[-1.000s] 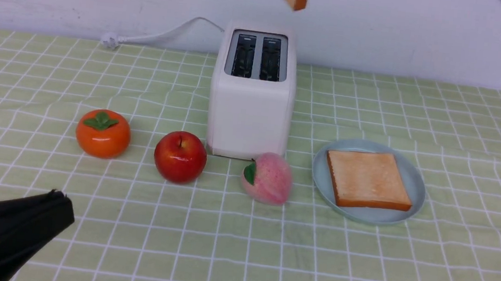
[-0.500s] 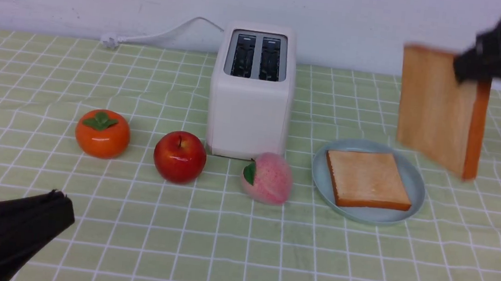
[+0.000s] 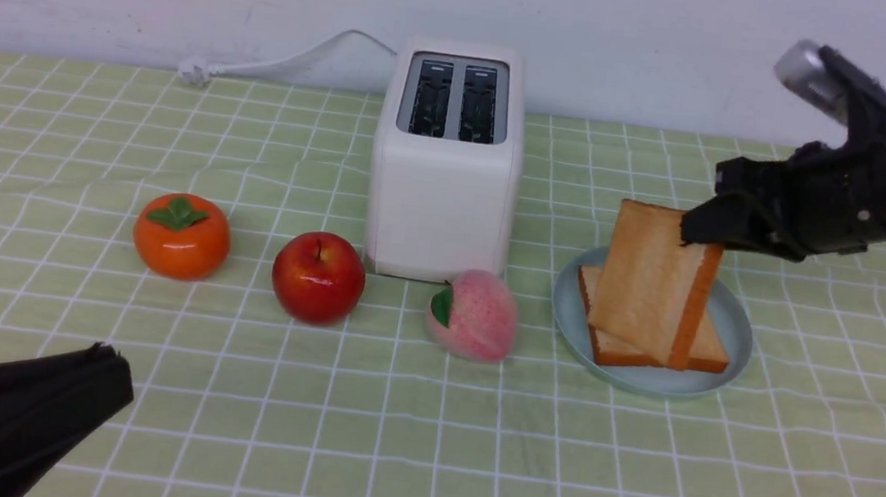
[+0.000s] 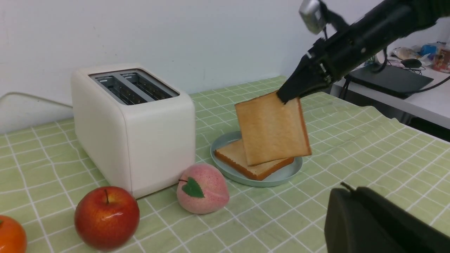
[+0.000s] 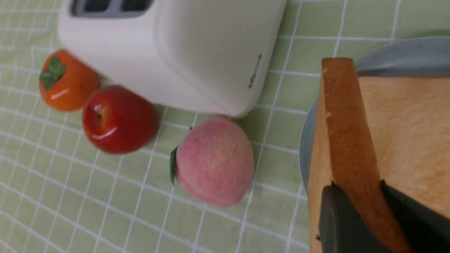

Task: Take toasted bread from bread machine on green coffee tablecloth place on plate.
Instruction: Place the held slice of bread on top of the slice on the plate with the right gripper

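The white bread machine (image 3: 446, 166) stands on the green coffee tablecloth (image 3: 422, 444) with both slots empty. To its right, one slice of toasted bread (image 3: 708, 354) lies flat on the pale blue-green plate (image 3: 643, 382). My right gripper (image 3: 700, 230) is shut on the top corner of a second slice (image 3: 649, 282), which hangs steeply tilted over the plate. Its lower edge sits at the flat slice; I cannot tell whether they touch. The right wrist view shows the fingers pinching the crust (image 5: 346, 126). My left gripper (image 3: 98, 352) is shut and empty, high above the table at the front left.
An orange persimmon (image 3: 182, 236), a red apple (image 3: 318, 276) and a pink peach (image 3: 473, 313) lie in a row in front of the toaster; the peach is close to the plate. The white cord (image 3: 281, 63) trails back left. A desk with a laptop (image 4: 393, 79) stands beyond the table's right.
My right gripper has carried the slice from above the toaster, rightward and down onto the plate area, over the flat slice. The left arm has stayed still.
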